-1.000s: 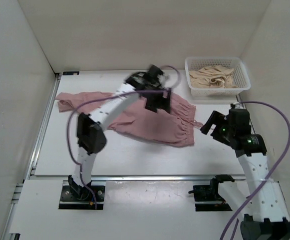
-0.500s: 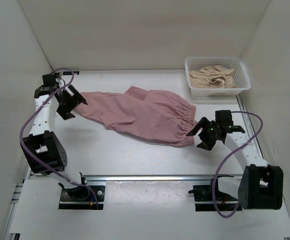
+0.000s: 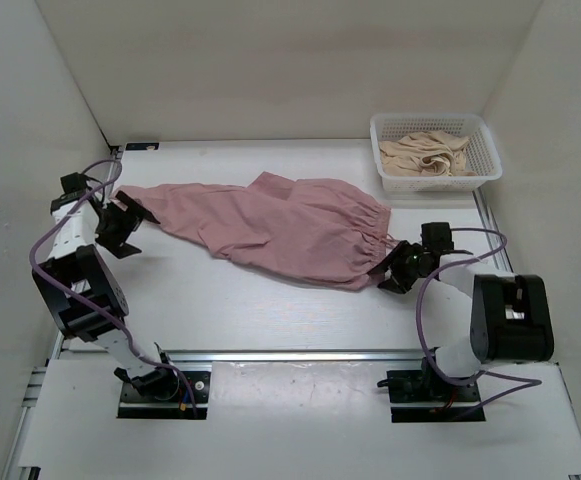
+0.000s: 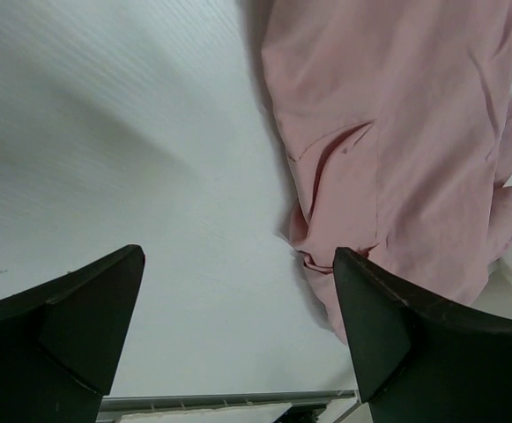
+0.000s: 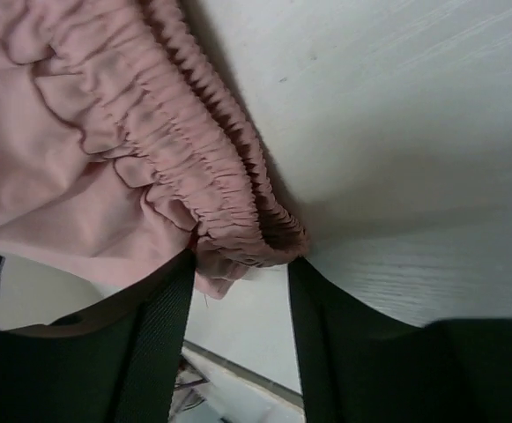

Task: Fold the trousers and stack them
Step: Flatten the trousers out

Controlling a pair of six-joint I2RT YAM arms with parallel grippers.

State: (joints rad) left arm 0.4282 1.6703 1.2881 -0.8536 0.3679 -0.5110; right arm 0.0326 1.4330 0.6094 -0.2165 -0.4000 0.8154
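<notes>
1. See dusty-pink, thin soft-fabric trousers [image 3: 270,225] lying flat and slantwise across the middle of the white tabletop [image 3: 270,310].
2. Locate the gathered elastic waistband [image 3: 370,235] at the right end and the leg hems [image 3: 145,200] at the far-left end.
3. Find the left tool [image 3: 125,222] at the left edge of the tabletop, just beside the leg hems. Black fingers [image 4: 70,326] spread wide, bare tabletop between them, pink fabric beyond one finger in the wrist view.
4. Find the right tool [image 3: 395,270] low at the near corner of the waistband. Corner of the gathered band between its two black fingers [image 5: 150,352].
5. Cannot tell whether that corner is squeezed or only flanked.
6. Note a white plastic lattice basket [image 3: 440,184] at the far-right corner, close behind the trousers, holding crumpled beige cloth [image 3: 425,155].
</notes>
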